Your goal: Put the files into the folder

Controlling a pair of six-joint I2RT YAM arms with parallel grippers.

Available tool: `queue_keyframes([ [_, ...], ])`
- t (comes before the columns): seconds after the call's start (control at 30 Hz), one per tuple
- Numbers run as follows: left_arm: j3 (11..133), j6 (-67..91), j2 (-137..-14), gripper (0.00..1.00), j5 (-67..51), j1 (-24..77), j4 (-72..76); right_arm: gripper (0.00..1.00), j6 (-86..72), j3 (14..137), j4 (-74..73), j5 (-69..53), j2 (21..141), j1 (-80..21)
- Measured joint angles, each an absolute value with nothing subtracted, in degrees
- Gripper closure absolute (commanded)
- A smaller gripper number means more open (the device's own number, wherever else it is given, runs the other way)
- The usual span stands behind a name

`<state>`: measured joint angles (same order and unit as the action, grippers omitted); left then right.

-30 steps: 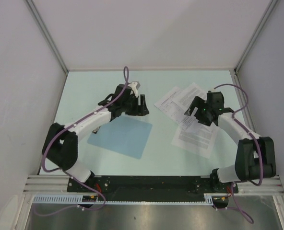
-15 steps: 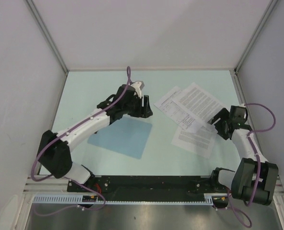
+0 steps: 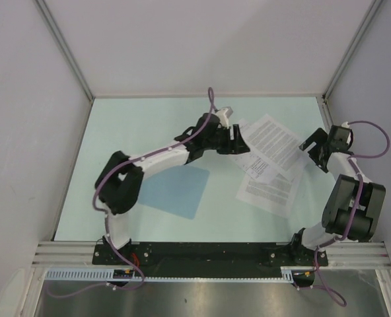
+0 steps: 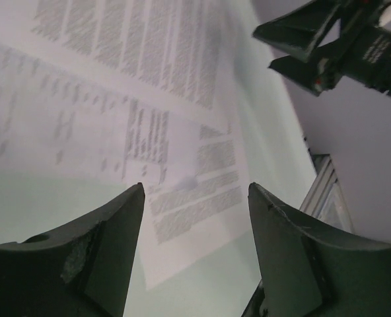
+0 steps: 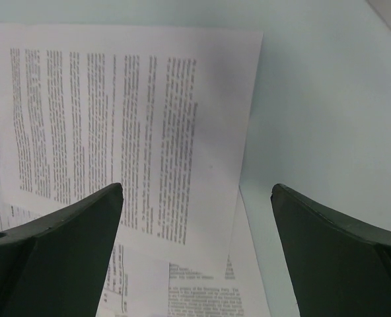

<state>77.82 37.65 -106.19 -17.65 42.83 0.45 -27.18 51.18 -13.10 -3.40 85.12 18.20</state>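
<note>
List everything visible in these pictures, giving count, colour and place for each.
files: at least three, white with black print, overlapping on the table's right half
folder: one, light blue, flat, near-left of the files
table: one, pale green, between white walls
cables: two, purple, one per arm
arms: two, white and black, bases at near edge
left fingers: two, dark, open, over the files
right fingers: two, dark, open, over the files' right edge

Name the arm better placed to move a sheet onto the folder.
Probably left. The left tool, open, hangs over the sheets at their edge nearest the blue folder, which lies beside that arm. The right tool, also open, sits at the pile's far edge, across the paper from it.
</note>
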Motion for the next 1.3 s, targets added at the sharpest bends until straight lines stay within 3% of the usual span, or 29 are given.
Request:
queue_keyframes([
  [0.33,108.6,58.0,-139.1,0.36,-21.6,46.7,19.4,0.00,-24.3,58.7,-7.3,-6.0,97.0,20.2],
  [0.53,119.7,66.7,-151.0,0.40,-19.7,47.1,22.1,0.00,-24.1,58.7,-7.2,-5.8,99.9,21.5],
  [1.3,124.3,80.0,-156.4,0.48,-12.2,47.9,12.2,0.00,-24.6,60.4,-3.6,-13.8,104.3,22.8],
])
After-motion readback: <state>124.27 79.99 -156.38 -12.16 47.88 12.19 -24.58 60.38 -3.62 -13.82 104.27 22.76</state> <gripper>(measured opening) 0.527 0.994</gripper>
